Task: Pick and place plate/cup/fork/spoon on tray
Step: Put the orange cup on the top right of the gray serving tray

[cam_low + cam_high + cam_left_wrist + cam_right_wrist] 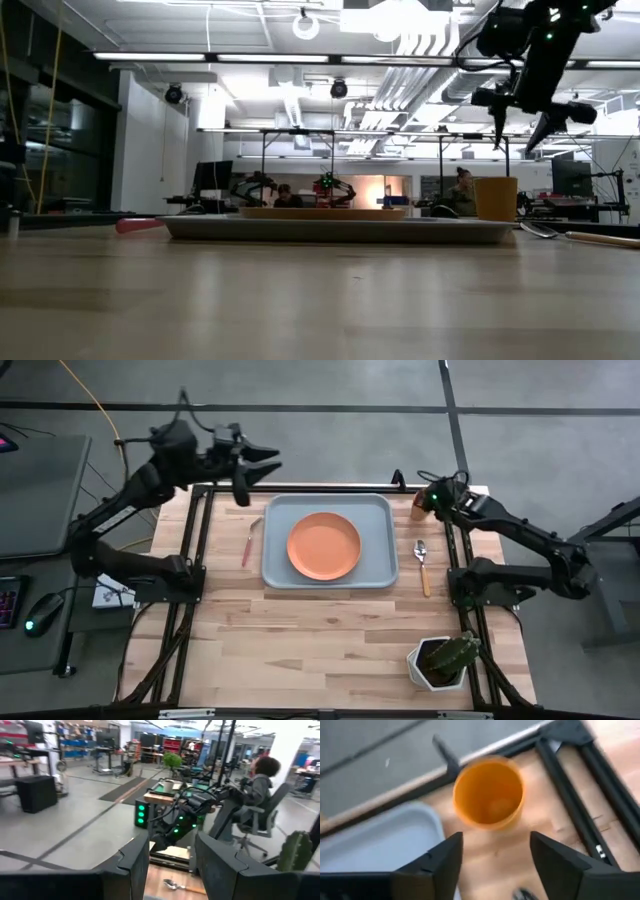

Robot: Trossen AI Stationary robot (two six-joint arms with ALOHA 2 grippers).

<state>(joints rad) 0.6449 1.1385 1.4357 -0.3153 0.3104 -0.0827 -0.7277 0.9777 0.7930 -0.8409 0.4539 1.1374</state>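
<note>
The orange plate [324,546] lies in the pale blue-grey tray [378,565] at mid-table. The orange cup [488,795] stands upright on the table beyond the tray's far right corner. My right gripper [495,855] hangs open above the cup, clear of it, as the low view [520,125] shows. The pink-handled fork [248,545] lies on the table left of the tray. The yellow-handled spoon [423,565] lies on the table right of the tray. My left gripper [258,472] is open and empty, raised over the table's far left corner.
A white faceted pot with a green cactus [440,660] stands at the near right corner. Black frame rails [195,560] run along the table's left and right sides. Bare wood lies between the tray and the near edge. A person sits in the room beyond [260,780].
</note>
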